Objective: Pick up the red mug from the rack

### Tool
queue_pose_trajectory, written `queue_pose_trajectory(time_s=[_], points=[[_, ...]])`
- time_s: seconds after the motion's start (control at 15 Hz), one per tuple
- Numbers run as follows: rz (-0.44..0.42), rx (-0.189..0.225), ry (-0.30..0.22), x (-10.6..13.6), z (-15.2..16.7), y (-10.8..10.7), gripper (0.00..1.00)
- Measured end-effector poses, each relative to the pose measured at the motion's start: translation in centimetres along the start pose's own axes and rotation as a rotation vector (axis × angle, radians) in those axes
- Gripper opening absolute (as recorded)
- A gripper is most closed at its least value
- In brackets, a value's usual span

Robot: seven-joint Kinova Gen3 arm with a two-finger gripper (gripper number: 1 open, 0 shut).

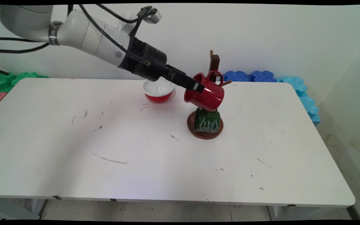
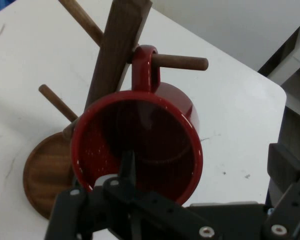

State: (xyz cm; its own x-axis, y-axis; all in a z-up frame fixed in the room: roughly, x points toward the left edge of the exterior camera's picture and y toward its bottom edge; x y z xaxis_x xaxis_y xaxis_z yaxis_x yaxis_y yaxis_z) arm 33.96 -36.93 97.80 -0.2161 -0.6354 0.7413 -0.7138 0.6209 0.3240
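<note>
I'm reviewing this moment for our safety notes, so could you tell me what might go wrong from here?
1. The red mug hangs by its handle on a peg of the wooden mug tree while the open gripper sits at its mouth; a sideways pull could tip the tree.
2. The handle sits partway along the peg, so the mug could slide off if bumped carelessly.
3. A falling mug would likely strike the green mug hanging directly below.

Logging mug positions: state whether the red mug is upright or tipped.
Tipped: the red mug lies sideways, mouth toward the gripper, handle looped over a peg.
</note>
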Motion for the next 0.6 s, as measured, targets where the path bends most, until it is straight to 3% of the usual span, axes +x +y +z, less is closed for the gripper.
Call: queue_pose_trajectory(time_s=[0.6], points=[[-0.020, -0.041, -0.013, 0.3, 1.7, 0.0, 1.00]])
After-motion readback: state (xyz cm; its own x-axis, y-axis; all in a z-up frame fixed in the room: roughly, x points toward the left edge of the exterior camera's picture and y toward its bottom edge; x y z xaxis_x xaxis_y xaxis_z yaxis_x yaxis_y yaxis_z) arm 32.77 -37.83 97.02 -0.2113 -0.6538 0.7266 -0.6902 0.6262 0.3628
